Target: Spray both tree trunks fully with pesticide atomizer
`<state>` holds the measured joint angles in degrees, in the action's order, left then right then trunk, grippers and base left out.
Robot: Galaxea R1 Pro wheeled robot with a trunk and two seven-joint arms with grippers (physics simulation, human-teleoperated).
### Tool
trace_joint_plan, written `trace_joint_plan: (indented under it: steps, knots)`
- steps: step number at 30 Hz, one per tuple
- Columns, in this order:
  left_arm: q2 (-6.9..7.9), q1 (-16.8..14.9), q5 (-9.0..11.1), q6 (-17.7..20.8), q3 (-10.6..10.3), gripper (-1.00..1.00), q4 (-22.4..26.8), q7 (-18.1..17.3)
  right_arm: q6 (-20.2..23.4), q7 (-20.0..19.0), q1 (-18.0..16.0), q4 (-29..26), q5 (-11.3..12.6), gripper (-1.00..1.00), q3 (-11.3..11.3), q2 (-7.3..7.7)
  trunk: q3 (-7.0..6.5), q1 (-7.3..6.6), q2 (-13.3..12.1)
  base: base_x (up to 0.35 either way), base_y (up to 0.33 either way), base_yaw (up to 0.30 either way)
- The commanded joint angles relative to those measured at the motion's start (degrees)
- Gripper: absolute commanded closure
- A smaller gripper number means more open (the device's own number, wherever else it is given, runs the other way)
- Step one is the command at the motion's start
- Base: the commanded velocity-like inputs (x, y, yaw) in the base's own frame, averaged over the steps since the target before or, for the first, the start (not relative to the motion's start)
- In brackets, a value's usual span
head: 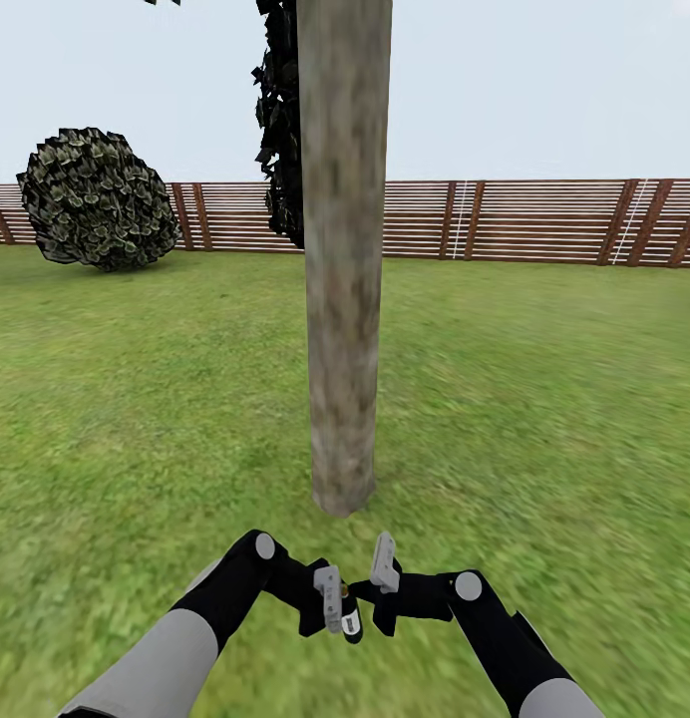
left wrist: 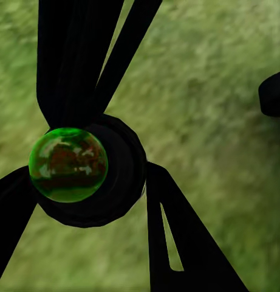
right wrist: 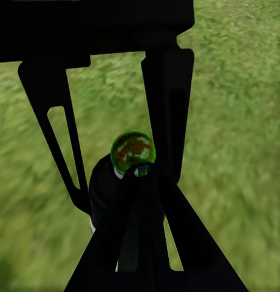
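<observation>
Right at the robot's front, low over the grass, both arms meet: the left gripper [head: 333,598] has its fingers pinching the pesticide atomizer [head: 349,610], the small dark bottle with a pale label held more or less upright, while the right gripper [head: 383,583] sits just beside it, almost touching, with its dark fingertips reaching to the bottle's top. In the left wrist view the atomizer's rounded top [left wrist: 68,164] shows as a glossy green-tinted cap wedged between the dark fingers, and the right wrist view catches the same cap [right wrist: 133,151] just past its own fingers; whether the right fingers are spread or pressed together I cannot tell. The bottle is opaque, so how much pesticide is left inside cannot be read, and no cloud of specks hangs in the air. Just beyond the grippers stands the tree trunk [head: 342,299], thick, pale and mottled, rising out of the lawn [head: 136,419]. To my eye the spraying is about to start, and doing it well means lifting the nozzle towards the bark, keeping the grip firm, and sweeping from the base upward so no band is missed. Farther off to the left sits a round dark bush [head: 98,199], and the slatted wooden fence [head: 544,221] closes the garden at the back.
</observation>
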<state>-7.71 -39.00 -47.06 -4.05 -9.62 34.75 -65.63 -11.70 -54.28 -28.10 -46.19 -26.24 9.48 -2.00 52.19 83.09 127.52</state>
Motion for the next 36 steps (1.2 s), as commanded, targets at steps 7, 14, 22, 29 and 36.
trace_joint_plan:
  steps: [7,14,22,29,36]
  knots:
    - [1.00,0.06,-0.72,-0.34,0.02,1.00,-0.76,-0.11,-0.43,-0.04,-0.02,-0.21,-0.57,1.00,-0.07,-0.03,0.05,-0.01,0.02,0.000,0.000,0.000]
    - [6.34,0.35,-0.75,-0.34,-0.04,1.00,-0.76,-0.11,-0.43,-0.04,-0.02,-0.20,-0.58,1.00,0.01,-0.03,0.05,-0.01,0.02,0.000,0.000,0.000]
    - [15.25,0.70,-0.66,-1.10,0.25,1.00,-0.81,-0.03,-0.52,-0.04,-0.02,-0.04,-0.65,1.00,0.03,0.01,0.05,-0.01,0.02,0.000,0.000,0.000]
    - [24.16,0.81,-0.03,-1.81,2.37,1.00,-0.82,1.11,-0.72,0.33,-0.02,0.10,-0.64,-1.00,-0.09,0.43,0.05,-0.01,0.02,0.000,0.000,0.000]
    - [25.23,1.18,0.63,-1.18,5.11,1.00,-3.73,15.59,-0.98,13.44,0.31,6.08,-0.19,-1.00,-0.88,4.74,0.05,-0.01,0.02,0.000,0.000,0.000]
